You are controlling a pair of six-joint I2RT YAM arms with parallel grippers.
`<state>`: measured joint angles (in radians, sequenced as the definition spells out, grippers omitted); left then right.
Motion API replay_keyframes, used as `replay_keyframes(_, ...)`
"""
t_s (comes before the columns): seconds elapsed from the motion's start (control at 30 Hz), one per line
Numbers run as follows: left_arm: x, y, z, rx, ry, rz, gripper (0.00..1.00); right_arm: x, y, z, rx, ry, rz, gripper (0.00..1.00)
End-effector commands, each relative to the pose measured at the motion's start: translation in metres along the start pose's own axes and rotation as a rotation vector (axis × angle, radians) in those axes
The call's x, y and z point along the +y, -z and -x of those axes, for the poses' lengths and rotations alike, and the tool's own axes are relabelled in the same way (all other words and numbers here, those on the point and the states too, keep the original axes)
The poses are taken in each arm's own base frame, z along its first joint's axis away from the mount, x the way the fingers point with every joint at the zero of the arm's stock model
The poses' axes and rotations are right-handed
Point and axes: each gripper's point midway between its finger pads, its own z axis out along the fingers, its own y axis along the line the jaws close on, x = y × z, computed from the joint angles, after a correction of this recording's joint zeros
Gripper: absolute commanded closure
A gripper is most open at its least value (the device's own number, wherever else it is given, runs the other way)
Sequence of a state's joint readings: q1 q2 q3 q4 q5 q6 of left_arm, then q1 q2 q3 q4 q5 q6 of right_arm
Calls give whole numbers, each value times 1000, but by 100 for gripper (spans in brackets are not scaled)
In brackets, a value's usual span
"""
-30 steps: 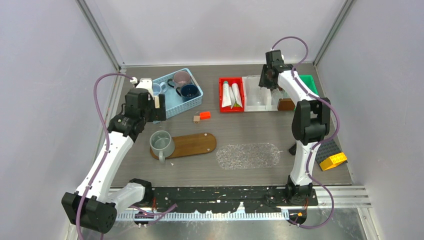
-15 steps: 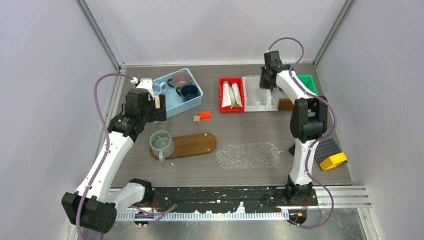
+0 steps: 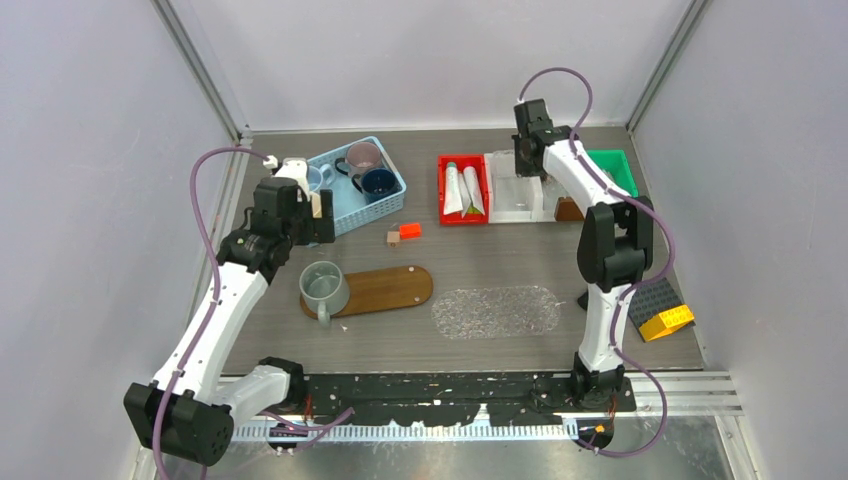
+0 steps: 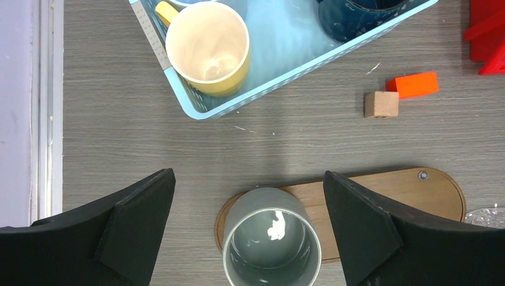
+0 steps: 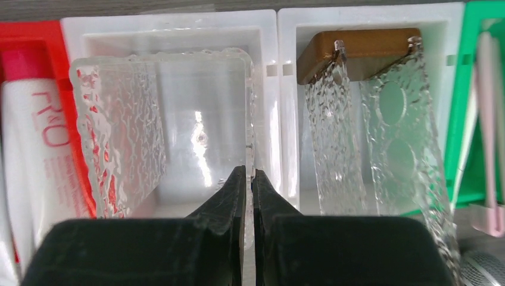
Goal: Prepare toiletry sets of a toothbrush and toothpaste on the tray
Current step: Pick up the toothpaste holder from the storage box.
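A grey-green mug point(image 3: 323, 283) point(image 4: 271, 241) stands on the left end of a wooden oval tray point(image 3: 385, 288) point(image 4: 387, 190). Above it hangs my left gripper point(image 3: 300, 222) point(image 4: 248, 173), open and holding nothing. White toothpaste tubes point(image 3: 463, 190) point(image 5: 36, 149) lie in a red bin point(image 5: 27, 33). A pink toothbrush point(image 5: 491, 119) lies in the green bin point(image 3: 612, 165). My right gripper point(image 3: 527, 165) point(image 5: 249, 173) is shut on the edge of a clear textured plate point(image 5: 161, 119) standing in a white bin point(image 3: 517, 190).
A blue basket point(image 3: 358, 187) point(image 4: 286, 74) holds a cream-yellow mug point(image 4: 207, 44), a navy mug point(image 4: 357, 12) and others. An orange block point(image 4: 412, 84) and a brown block point(image 4: 381, 104) lie beside it. A clear oval tray point(image 3: 497, 311) lies mid-table. More clear plates point(image 5: 381, 131) fill the neighbouring bin.
My right gripper's jaws have closed onto the clear plate, and that wrist has shifted a little left and back. The left arm has not moved.
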<state>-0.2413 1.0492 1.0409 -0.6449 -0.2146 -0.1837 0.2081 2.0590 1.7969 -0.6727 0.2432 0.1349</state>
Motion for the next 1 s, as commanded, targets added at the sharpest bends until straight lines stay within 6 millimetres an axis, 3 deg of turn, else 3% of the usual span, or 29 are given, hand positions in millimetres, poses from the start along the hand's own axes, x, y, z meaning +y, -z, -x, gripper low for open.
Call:
replay_keyframes(0.0, -6, 0, 9, -39, 24, -24, 0, -16, 79, 56, -213, 66, -142, 99)
replay_keyframes(0.13, -18, 5, 15, -54, 51, -94, 0, -9, 107, 61, -263, 122, -200, 100)
replay_keyframes(0.33, -41, 20, 36, -65, 164, -205, 0, 23, 154, 67, -360, 193, -214, 99)
replay_keyframes(0.37, -53, 30, 43, -59, 214, -266, 0, 41, 168, 64, -392, 218, -203, 99)
replay_keyframes(0.47, -78, 39, 52, -65, 266, -356, 0, 65, 188, 61, -437, 235, -166, 99)
replay_keyframes(0.77, -165, 39, 64, -48, 332, -528, 1, 122, 218, 39, -497, 254, -83, 99)
replay_keyframes(0.97, -189, 22, 72, -65, 424, -525, 4, 147, 228, 19, -505, 277, -33, 99)
